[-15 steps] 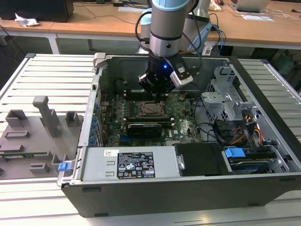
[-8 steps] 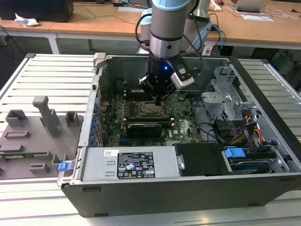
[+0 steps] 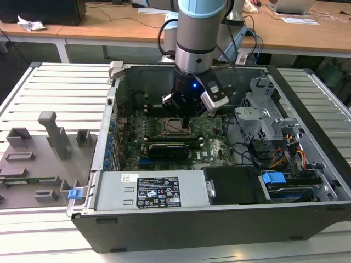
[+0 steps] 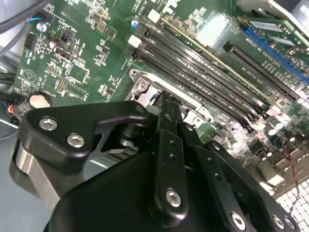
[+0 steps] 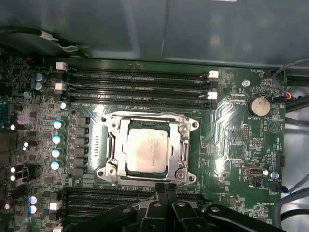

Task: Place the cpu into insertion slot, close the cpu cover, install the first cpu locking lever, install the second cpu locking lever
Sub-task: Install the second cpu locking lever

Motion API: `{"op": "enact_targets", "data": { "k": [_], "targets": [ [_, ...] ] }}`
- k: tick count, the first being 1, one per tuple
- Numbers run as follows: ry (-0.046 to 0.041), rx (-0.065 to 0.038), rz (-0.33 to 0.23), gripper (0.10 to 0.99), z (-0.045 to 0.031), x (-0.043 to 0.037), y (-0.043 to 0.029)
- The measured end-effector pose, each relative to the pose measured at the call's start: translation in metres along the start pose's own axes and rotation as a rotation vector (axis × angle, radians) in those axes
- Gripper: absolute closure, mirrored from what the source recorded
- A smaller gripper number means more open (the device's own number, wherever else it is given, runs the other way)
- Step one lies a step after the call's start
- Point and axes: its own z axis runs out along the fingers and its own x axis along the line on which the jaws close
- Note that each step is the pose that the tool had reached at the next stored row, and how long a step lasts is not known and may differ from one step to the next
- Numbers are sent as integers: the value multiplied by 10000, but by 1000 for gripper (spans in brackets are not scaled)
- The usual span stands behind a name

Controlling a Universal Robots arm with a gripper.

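Hand (image 5: pixel 166 189) beside seated cpu (image 5: pixel 146 150), dull silver square.

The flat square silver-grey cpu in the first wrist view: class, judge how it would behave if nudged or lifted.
The flat square silver-grey cpu looks rigid and probably light, being thin metal. Seated inside the grey-rimmed insertion slot, it likely wouldn't slide. Its smooth, shiny top may be slippery.

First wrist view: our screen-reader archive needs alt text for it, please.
A silver cpu sits in the insertion slot, framed by the metal cpu cover, on a green motherboard. Long black memory slots run alongside, a coin battery nearby, and the black gripper at the socket's edge.
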Motion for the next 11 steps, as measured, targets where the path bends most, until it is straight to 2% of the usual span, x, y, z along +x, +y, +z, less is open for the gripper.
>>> {"op": "enact_targets", "data": {
  "k": [2,7,10,11],
  "targets": [
    [-5,-106,1,980,1,2,-51],
    [-9,-185,4,980,0,19,-136],
    [-12,-244,1,980,0,75,-146],
    [-16,-319,1,980,0,120,-149]
  ]
}}
